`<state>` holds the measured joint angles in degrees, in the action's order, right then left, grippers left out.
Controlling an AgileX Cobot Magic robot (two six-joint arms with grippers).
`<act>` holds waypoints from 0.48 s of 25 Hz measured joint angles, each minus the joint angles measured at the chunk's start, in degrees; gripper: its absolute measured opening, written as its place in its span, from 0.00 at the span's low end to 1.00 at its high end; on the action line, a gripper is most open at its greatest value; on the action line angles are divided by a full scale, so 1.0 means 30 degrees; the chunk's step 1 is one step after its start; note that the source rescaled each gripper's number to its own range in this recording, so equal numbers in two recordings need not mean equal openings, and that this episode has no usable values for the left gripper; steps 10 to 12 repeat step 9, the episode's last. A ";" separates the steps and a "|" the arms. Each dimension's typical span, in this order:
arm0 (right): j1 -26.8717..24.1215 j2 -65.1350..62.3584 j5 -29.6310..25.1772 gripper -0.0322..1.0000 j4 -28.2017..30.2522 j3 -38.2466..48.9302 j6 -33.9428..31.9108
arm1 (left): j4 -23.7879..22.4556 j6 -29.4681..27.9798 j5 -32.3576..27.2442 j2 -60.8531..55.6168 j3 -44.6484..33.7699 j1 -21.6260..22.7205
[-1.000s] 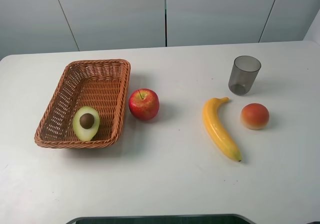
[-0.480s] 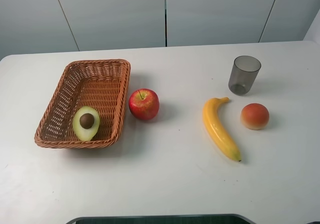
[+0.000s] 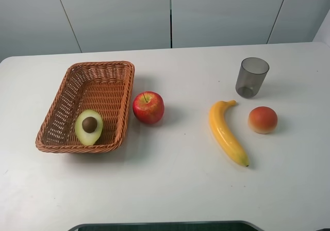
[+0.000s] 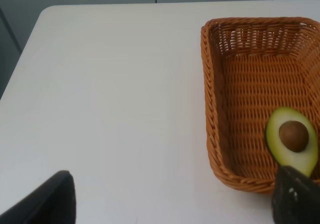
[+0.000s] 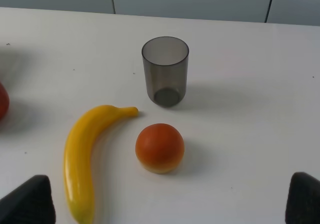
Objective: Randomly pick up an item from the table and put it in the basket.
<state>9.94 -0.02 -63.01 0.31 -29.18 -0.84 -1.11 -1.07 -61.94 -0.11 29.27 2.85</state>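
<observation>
Already we see the halved avocado (image 3: 89, 127) lying pit-up in the near end of the basket (image 3: 111, 76) on the table (image 3: 170, 179).

Overhead, left to right, we find basket, red apple (image 3: 148, 107), banana (image 3: 226, 132), grey cup (image 3: 252, 77) and an orange-red fruit (image 3: 263, 119), with no arm showing. Only our wrist views show the grippers: the left gripper (image 4: 175, 199) and right gripper (image 5: 170, 201) both stand wide apart, holding nothing; the left's fingertip (image 4: 296, 196) overlaps the basket's near rim.
</observation>
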 joint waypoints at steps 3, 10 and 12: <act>0.0000 0.0000 0.0000 1.00 0.0032 0.0000 0.0000 | 0.0000 0.0000 0.0000 0.0000 0.0000 0.0000; 0.0000 0.0000 0.0000 1.00 0.0032 0.0000 -0.0038 | 0.0000 0.0000 0.0000 0.0000 0.0000 0.0000; 0.0000 0.0000 0.0000 1.00 0.0032 0.0000 -0.0038 | 0.0000 0.0000 0.0000 0.0000 0.0000 0.0000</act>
